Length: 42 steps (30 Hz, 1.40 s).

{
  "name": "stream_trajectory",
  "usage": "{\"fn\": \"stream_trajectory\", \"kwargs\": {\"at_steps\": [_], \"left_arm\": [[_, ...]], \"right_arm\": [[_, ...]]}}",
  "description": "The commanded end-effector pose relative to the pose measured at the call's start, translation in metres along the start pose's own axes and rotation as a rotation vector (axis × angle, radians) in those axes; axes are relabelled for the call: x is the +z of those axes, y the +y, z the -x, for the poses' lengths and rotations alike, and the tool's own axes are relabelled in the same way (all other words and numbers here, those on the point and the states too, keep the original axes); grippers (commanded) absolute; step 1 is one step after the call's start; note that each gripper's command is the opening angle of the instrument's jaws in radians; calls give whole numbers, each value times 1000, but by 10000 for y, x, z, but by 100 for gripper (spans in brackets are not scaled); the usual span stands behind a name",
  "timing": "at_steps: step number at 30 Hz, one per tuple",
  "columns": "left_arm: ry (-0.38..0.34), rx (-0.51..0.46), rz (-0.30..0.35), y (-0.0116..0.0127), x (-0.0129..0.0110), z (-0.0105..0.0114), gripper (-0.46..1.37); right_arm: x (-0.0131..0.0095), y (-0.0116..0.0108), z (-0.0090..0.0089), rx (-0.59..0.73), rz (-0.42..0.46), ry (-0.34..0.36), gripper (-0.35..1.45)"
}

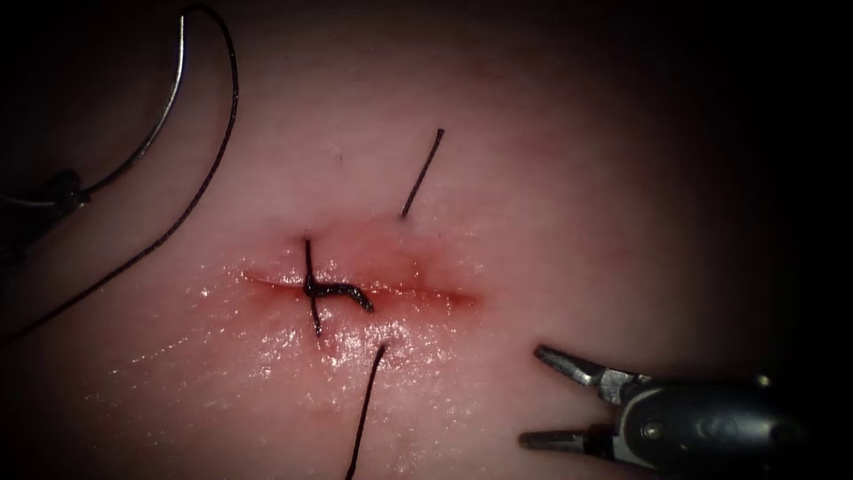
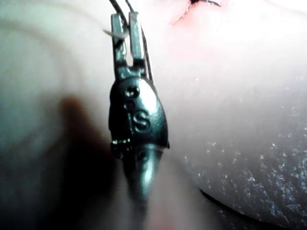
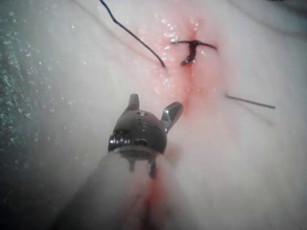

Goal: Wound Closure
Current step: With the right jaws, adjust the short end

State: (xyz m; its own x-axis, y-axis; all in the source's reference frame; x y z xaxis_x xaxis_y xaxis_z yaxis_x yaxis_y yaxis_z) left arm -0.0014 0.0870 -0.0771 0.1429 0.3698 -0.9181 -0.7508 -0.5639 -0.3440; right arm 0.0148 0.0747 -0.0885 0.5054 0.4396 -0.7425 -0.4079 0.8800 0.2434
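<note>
Holding the curved steel needle point(image 1: 164, 107) near its tip, the dark left needle driver point(image 1: 55, 197) sits well left of the horizontal red cut point(image 1: 426, 293) in the pale tissue point(image 1: 551, 178), jaws clenched on it; the needle is clear of the tissue. Dark thread point(image 1: 213, 169) trails from it. A knotted dark stitch point(image 1: 324, 289) crosses the cut. The metal right needle driver point(image 1: 549, 400) hovers right of and below the cut, jaws spread, grasping nothing.

glossy wet tissue point(image 1: 551, 178), shiny metal needle point(image 1: 164, 107)
</note>
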Motion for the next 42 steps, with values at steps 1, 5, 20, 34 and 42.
{"fn": "stream_trajectory", "kwargs": {"at_steps": [1, 5, 20, 34, 42], "left_arm": [[0, 0, 3, 0, 0, 0, -35], [0, 0, 3, 0, 0, 0, -35], [0, 0, 3, 0, 0, 0, -35], [0, 0, 6, 1, 0, 0, -35], [0, 0, 8, 2, 1, 0, -35]], "right_arm": [[7, 5, 3, 70, -8, -9, 125], [27, 30, 11, 188, 15, -27, 123], [79, 73, 17, 619, 57, -4, 89], [123, 93, 29, 896, 21, 17, 88], [149, 99, 36, 931, -6, 32, 97]]}}
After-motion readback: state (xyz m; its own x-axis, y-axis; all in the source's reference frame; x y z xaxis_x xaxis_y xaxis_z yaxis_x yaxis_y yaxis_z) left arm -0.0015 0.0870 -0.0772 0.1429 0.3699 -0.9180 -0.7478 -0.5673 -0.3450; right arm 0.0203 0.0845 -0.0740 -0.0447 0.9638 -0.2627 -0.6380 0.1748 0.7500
